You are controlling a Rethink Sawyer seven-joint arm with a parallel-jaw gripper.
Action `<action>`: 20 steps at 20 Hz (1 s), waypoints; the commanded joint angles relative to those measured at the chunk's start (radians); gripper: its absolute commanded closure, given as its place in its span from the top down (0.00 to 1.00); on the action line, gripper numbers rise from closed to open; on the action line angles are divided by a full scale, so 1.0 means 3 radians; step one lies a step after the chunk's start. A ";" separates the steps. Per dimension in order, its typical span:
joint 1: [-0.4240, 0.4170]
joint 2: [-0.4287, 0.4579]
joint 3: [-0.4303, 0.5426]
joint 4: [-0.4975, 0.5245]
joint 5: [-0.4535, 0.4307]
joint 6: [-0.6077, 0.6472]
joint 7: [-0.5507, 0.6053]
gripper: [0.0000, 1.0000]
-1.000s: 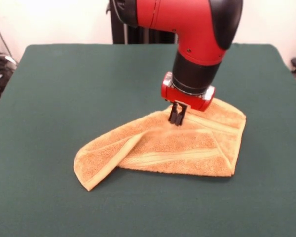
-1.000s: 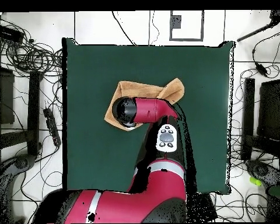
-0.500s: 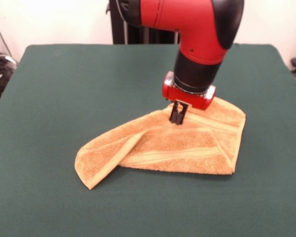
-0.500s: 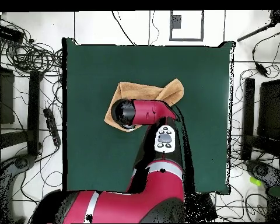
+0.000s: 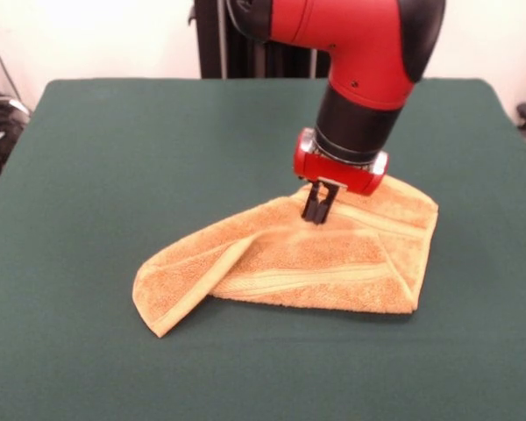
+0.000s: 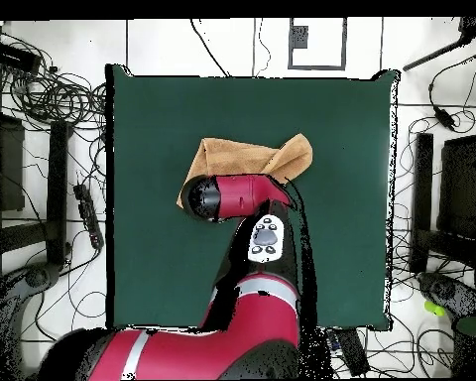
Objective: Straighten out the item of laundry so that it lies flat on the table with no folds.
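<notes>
You have the table (image 5: 114, 158) as your frame of reference: a broad dark green surface, bare apart from the laundry. The arm (image 5: 359, 53) comes down over the table's middle, nearer its right side in the front view, and in the overhead view it covers a good part of the cloth. The towel (image 5: 333, 263) lies around the table's centre, well in from every edge, but it is far from flat: it is doubled over on itself into a rough wedge, with a folded flap (image 5: 184, 285) curling at the corner nearest the table's front-left. The gripper (image 5: 315, 211) sits at the towel's far edge, its dark tips drawn close together and hovering above the cloth; they look closed on nothing, though you can't be fully sure no fabric is caught. As a judgement, the task is at an early stage: nothing reads as unfolded yet, and both the main fold and the flap remain to be opened out.
</notes>
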 commanded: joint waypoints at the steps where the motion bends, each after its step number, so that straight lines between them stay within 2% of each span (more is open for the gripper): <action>1: 0.0104 0.0238 0.0217 0.0243 -0.0052 -0.0303 0.0400 0.00; 7: 0.0047 0.0234 0.0247 0.0098 -0.0019 -0.0142 0.0327 0.00; 20: -0.0045 0.0185 0.0310 0.0032 0.0046 0.0065 0.0242 0.00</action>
